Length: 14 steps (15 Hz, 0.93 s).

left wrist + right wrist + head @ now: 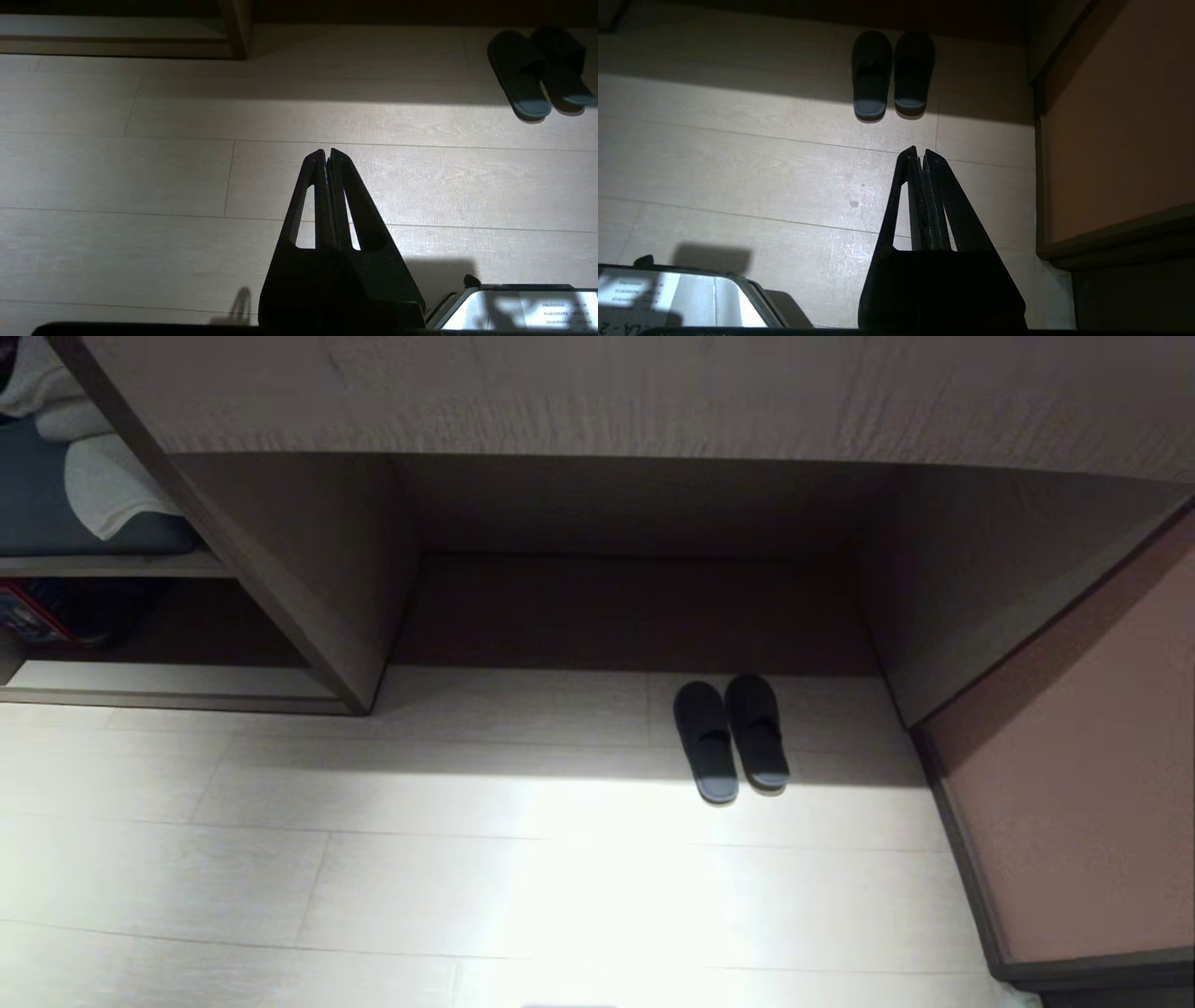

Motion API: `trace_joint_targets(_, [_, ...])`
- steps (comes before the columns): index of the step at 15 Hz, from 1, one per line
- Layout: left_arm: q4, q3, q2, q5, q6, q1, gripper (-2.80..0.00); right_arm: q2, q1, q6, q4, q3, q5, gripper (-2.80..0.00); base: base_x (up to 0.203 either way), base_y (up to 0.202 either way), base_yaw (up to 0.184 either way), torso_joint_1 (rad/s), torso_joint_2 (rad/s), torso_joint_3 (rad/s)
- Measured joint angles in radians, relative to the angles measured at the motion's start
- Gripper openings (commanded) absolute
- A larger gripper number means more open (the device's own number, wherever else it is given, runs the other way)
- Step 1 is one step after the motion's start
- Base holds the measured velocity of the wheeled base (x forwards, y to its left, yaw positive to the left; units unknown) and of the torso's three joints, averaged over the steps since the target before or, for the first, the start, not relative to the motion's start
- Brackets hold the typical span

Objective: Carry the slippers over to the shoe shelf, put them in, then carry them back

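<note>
Head view showed a pale plank floor [373,877] with long seams and faint grain, lit in a bright band across the middle and shaded toward the furniture. A tall desk recess [635,607] stood straight ahead, dark brown inside under a pale wood-grain top. To its left was a slanted upright, and beyond it the shoe shelf [168,686], a low pale cubby with a thin base board. On the right ran a flat pinkish panel [1074,784] with a dark edge.

The slippers [731,737] lay side by side on the floor at the mouth of the recess, toward its right end, toes pointing in, heels just reaching the lit band. They were dark, soft and rounded, touching or nearly so.

Neither arm appeared in the head view. The left gripper [326,154] hung over bare floor, its black tapered fingers pressed together, empty, the slippers well apart from it. The right gripper [920,153] was likewise closed on nothing, near the slippers' heels, with open floor around.
</note>
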<state>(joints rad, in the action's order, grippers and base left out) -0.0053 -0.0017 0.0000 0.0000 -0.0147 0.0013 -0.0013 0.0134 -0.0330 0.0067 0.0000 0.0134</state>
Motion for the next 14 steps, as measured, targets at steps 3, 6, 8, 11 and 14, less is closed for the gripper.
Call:
trace_joint_targets(3, [0.0, 0.0, 0.0, 0.0, 0.0, 0.0, -2.8, 0.0, 0.0, 0.0, 0.001, 0.0, 0.0, -2.8, 0.0, 0.0, 0.0, 0.004, 0.0, 0.2])
trace_joint_targets(6, [0.0, 0.0, 0.0, 0.0, -0.001, 0.0, -2.8, 0.0, 0.0, 0.0, 0.001, 0.0, 0.0, -2.8, 0.0, 0.0, 0.0, 0.004, 0.0, 0.199])
trace_joint_targets(8, [0.0, 0.0, 0.0, 0.0, 0.0, 0.0, -2.8, 0.0, 0.0, 0.0, 0.001, 0.0, 0.0, -2.8, 0.0, 0.0, 0.0, 0.0, 0.0, 0.206])
trace_joint_targets(11, [0.0, 0.0, 0.0, 0.0, 0.0, 0.0, -2.8, 0.0, 0.0, 0.0, 0.001, 0.0, 0.0, -2.8, 0.0, 0.0, 0.0, 0.002, 0.0, 0.204])
trace_joint_targets(14, [0.0, 0.0, 0.0, 0.001, 0.0, 0.0, -2.8, 0.0, 0.0, 0.0, 0.001, 0.0, 0.0, -2.8, 0.0, 0.0, 0.0, 0.0, 0.0, 0.201])
